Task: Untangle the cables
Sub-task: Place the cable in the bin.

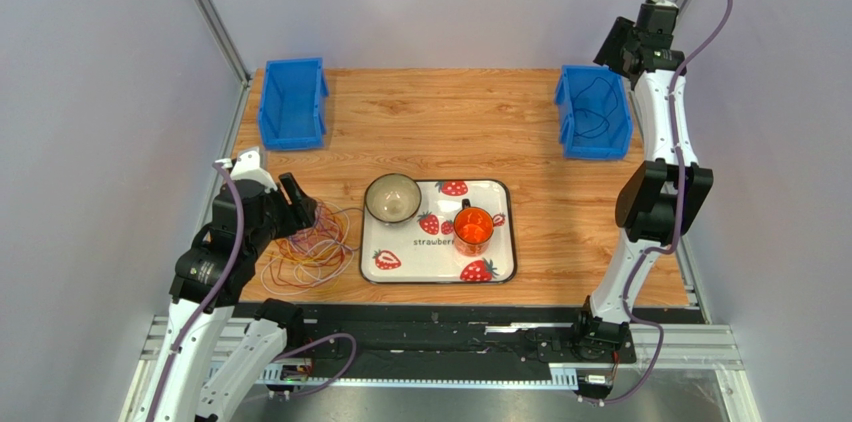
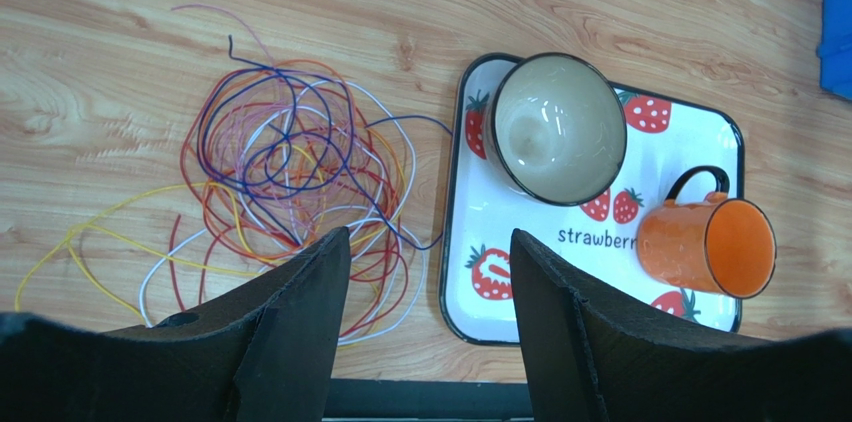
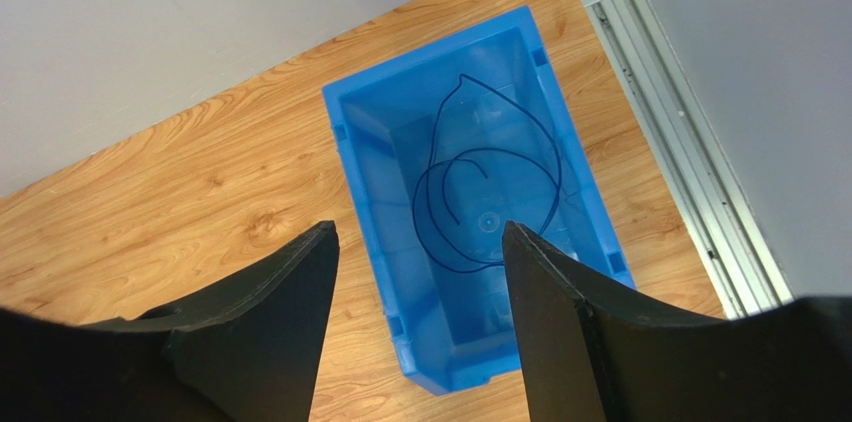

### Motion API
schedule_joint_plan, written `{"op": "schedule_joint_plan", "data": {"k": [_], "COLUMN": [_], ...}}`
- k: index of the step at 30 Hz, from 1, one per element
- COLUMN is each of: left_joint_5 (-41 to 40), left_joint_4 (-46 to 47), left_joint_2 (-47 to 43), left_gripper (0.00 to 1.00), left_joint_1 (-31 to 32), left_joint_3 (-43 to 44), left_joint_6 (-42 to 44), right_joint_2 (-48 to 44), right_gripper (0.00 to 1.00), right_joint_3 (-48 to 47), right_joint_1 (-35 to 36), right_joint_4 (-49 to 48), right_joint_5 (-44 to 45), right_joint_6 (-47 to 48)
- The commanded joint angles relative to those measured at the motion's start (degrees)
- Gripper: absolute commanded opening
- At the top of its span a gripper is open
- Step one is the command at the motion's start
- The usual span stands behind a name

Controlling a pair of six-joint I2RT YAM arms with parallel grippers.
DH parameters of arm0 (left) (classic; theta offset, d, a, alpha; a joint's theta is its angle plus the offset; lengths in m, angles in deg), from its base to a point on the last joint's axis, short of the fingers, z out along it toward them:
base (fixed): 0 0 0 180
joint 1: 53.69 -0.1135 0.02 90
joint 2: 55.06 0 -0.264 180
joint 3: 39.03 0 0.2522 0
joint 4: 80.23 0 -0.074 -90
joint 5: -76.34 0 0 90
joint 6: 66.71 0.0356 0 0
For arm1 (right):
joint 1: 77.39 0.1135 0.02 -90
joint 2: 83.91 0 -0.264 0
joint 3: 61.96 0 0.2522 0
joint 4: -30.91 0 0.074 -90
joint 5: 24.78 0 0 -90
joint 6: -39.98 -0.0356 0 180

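1. Loose tangle of thin yellow, orange, red, purple and white wire cables (image 2: 295, 177), flat on the wooden bench (image 2: 120, 32), just ahead of the left end effector (image 2: 428, 242) and mostly off to one finger's side. Roundish heap, no clear long axis, one yellow loop trailing outward.
2. Single dark blue cable (image 3: 487, 192) coiled inside a blue plastic bin (image 3: 365, 157), below and ahead of the right end effector (image 3: 417, 237), coil stretched along the bin's length.
3. Left end effector: jaws spread wide, released, nothing between them; contact with the tangle impossible to tell.
4. Right end effector: jaws wide apart, released, gripping nothing.
5. White strawberry-print tray (image 2: 472, 227) ahead of the left end effector, off to the other finger's side, carrying a beige ceramic bowl (image 2: 555, 127) and an orange mug (image 2: 705, 242).
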Motion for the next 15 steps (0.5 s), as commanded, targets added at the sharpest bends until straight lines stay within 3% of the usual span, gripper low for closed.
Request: {"op": "schedule_joint_plan", "data": {"k": [1, 9, 15], "left_joint_5": [-1.28, -4.36, -5.86], "left_joint_4": [0.66, 1.63, 2.06], "left_joint_2": [-0.60, -2.27, 1.42], "left_gripper": [0.68, 0.68, 0.66], "left_joint_1": [-0.22, -0.22, -0.22], "left_joint_3": [-0.23, -1.64, -3.38], "left_joint_6": [-0.26, 0.18, -2.81], "right_joint_2": [-5.79, -15.02, -23.63], "right_gripper": [0.65, 0.63, 0.63], "right_joint_3": [-1.17, 10.15, 20.78], "right_joint_1": [-0.22, 1.62, 4.17], "right_joint_4": [1.55, 0.85, 0.24], "right_joint_5": [-4.52, -9.37, -11.83], "right_joint_6": [-2.96, -6.39, -7.09]}}
